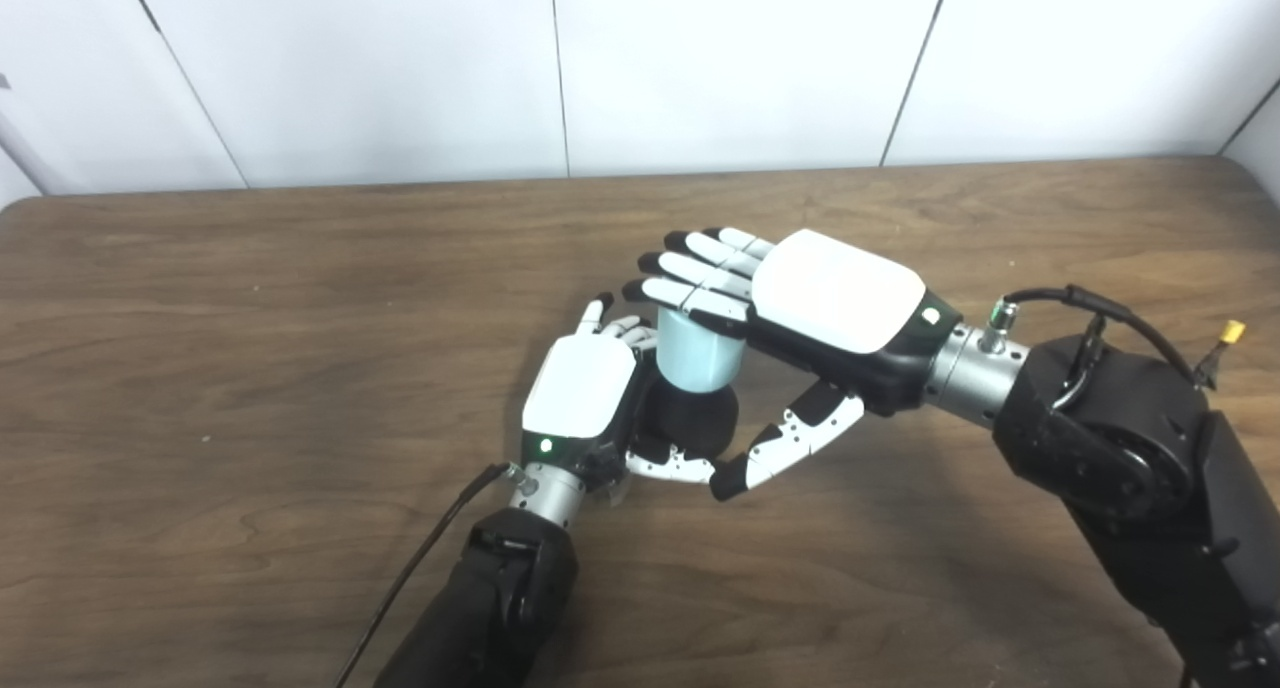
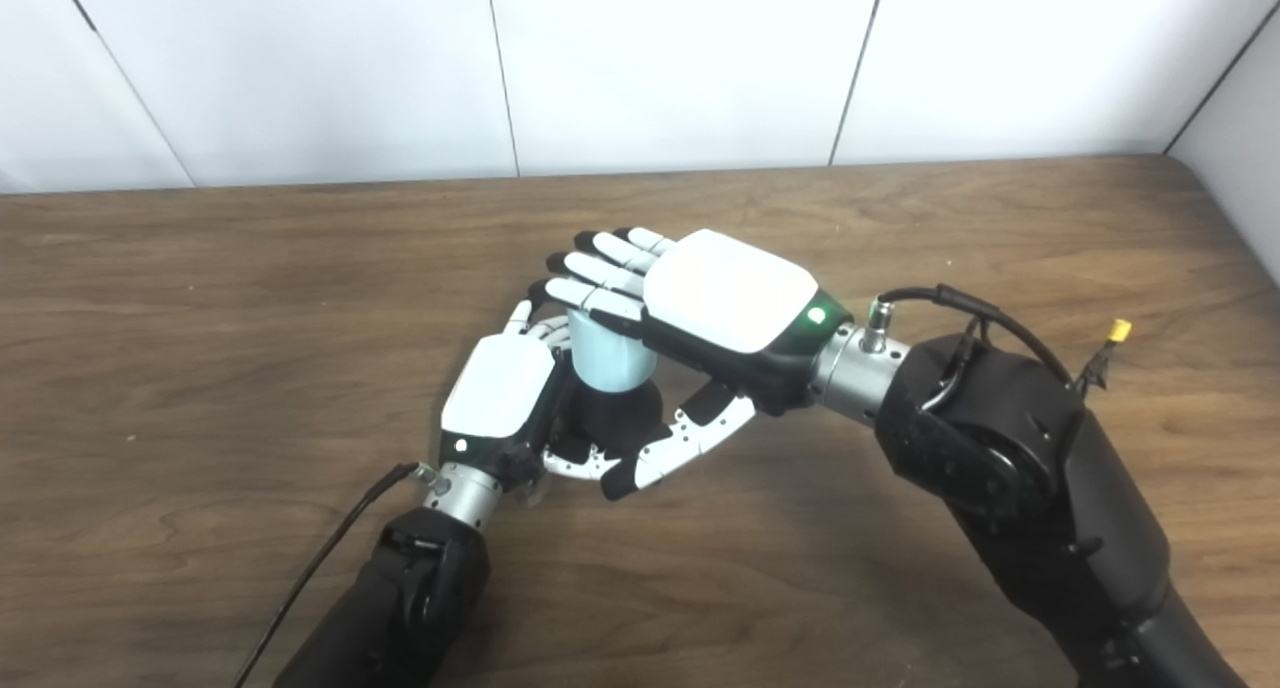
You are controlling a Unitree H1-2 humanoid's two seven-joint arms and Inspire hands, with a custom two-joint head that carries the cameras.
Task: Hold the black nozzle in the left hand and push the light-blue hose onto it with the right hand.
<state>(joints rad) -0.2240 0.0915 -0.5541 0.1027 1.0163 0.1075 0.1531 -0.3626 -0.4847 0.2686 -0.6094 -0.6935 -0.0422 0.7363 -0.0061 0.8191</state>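
Two hands meet over the middle of the wooden table [image 1: 250, 298]. On the left, the left hand [image 1: 580, 393] is wrapped around the black nozzle [image 1: 693, 423], fingers curled behind it and thumb under its near side. A light-blue hose [image 1: 697, 353] sits directly on top of the nozzle, touching it. From the right, the right hand [image 1: 820, 303] lies flat over the hose, fingers stretched out and apart past its far-left edge, thumb spread toward the near side beside the nozzle, gripping nothing.

- Left robot hand [image 1: 580, 388]: white back shell, green indicator light, silver wrist collar.
- Right robot hand [image 1: 835, 293]: white shell, black-tipped fingers [image 1: 690, 268], black cable [image 1: 1100, 313] at the wrist.
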